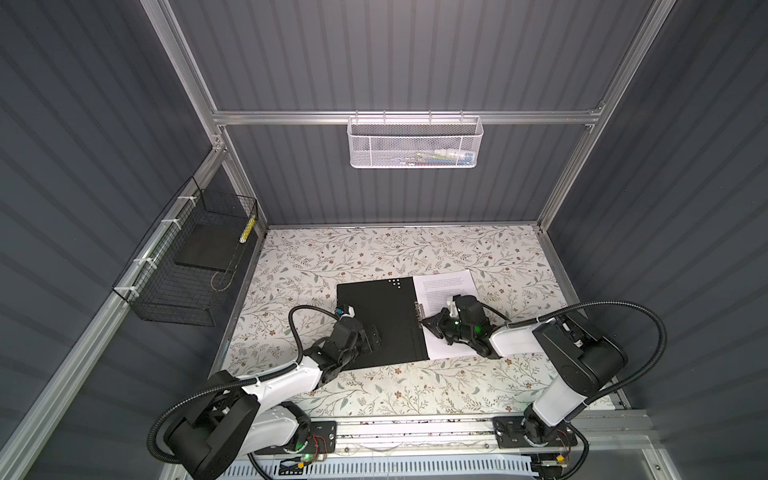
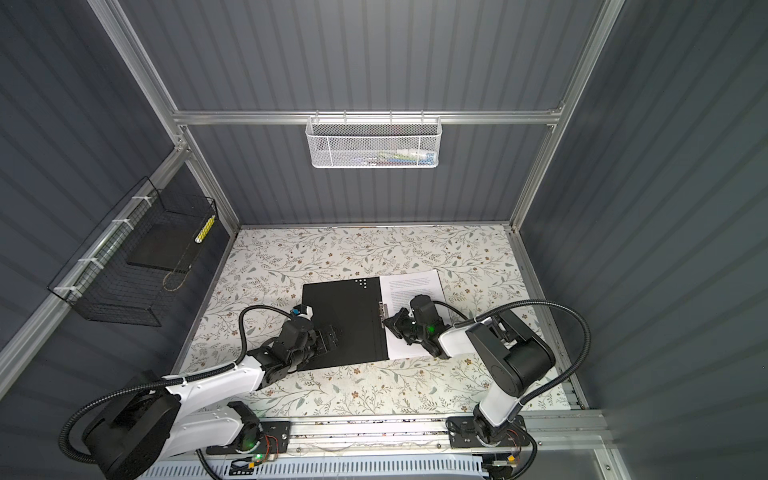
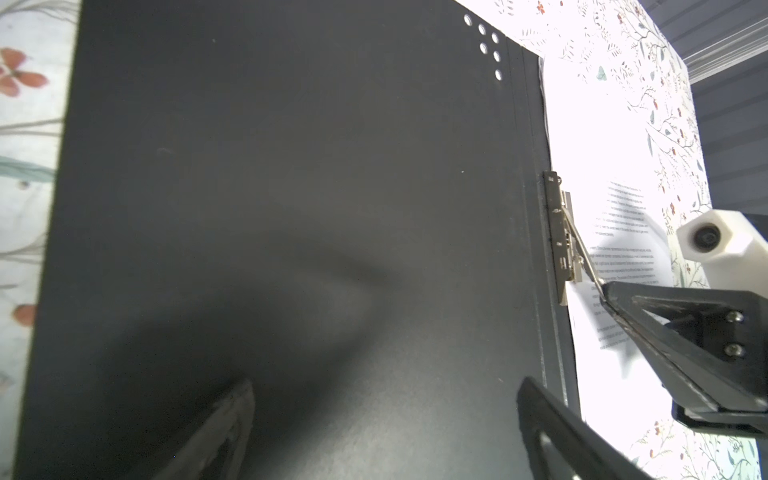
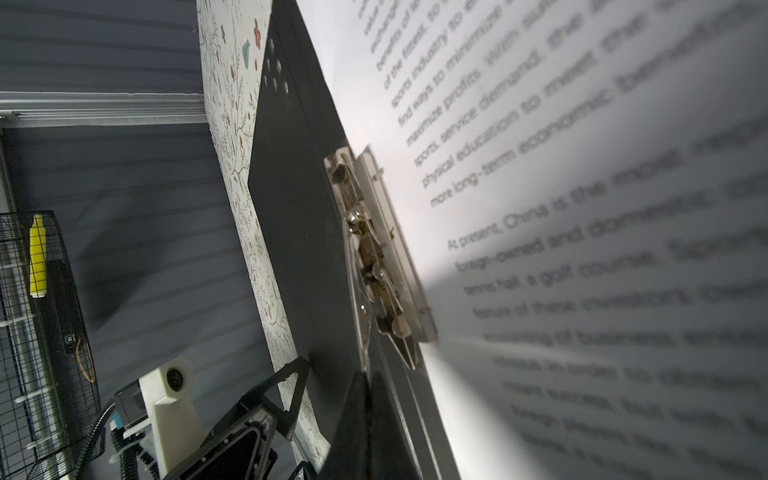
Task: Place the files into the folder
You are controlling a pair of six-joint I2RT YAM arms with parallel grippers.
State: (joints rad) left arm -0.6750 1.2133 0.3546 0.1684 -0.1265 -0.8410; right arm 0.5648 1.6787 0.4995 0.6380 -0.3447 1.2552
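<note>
Centrally on the tabletop we see the flat folder (image 1: 382,316) (image 2: 345,316) lying open, its black inside facing up, with a cluster of small punched dots at its far corner. The files (image 1: 449,286) (image 2: 415,282), white paper sheets printed with blocks of small black text, lie on the folder's right half, their inner edge tucked under the silver metal clip (image 1: 419,309) (image 3: 559,237) (image 4: 374,249) at the spine. The clip's thin lever (image 3: 582,253) stands raised at a slant.

Over the sheets we find the right gripper (image 1: 426,322) (image 3: 606,291), its black fingers pressed together, the tips meeting the lever's free end; we cannot tell whether they pinch it. The left gripper (image 1: 376,334) (image 3: 386,399) sits over the bare black left flap with its fingers spread wide and holding nothing; whether it touches the flap we cannot tell.

Everything rests on the floral-patterned table (image 1: 374,249). On the left wall hangs a black wire basket (image 1: 187,286) holding a plain dark slab (image 1: 208,249), and on the back rail a white mesh basket (image 1: 413,143).
</note>
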